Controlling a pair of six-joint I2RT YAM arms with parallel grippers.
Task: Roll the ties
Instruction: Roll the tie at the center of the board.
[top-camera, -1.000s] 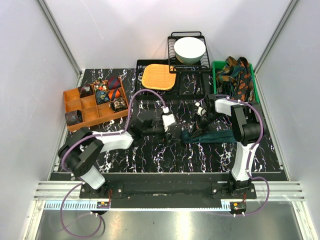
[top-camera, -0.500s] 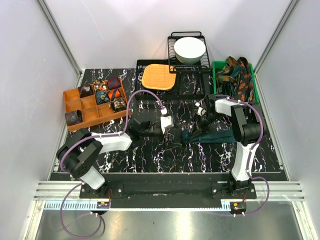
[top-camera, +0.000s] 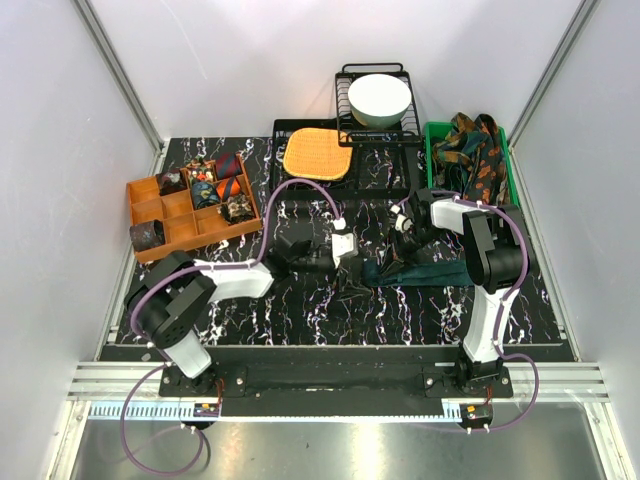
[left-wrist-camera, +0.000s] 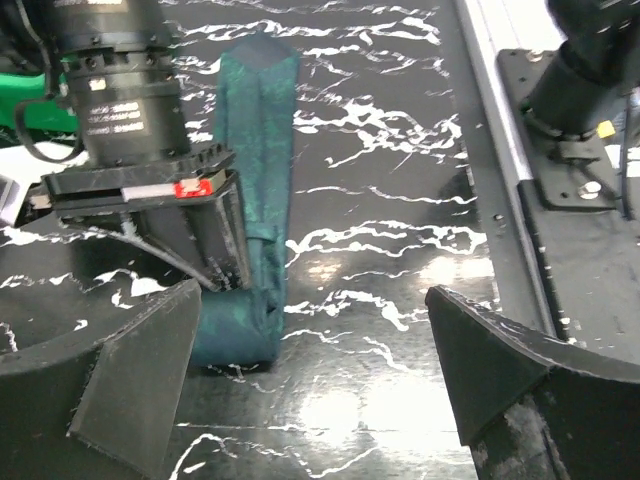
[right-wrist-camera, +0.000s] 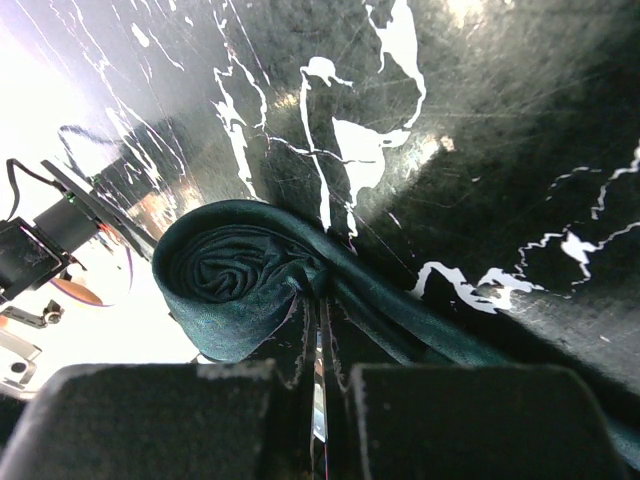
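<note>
Right gripper (right-wrist-camera: 318, 372) clamps the teal tie (right-wrist-camera: 235, 272) at its started coil on the table (right-wrist-camera: 480, 120); left gripper (left-wrist-camera: 310, 370) gapes wide nearby. If my pinch slips, the loose coil could spring open.

Right claw (left-wrist-camera: 228, 268) crowds the coiled teal tie (left-wrist-camera: 258, 150).

surface (top-camera: 300, 310): black with white marble veins, spanning the whole work area
far left: orange tray (top-camera: 205, 238) with compartments, set at a slant
far middle: flat black wire rack (top-camera: 385, 170)
far right: green bin (top-camera: 429, 150)
right of centre: teal tie (top-camera: 435, 272) lying flat left to right, its left end coiled
</note>
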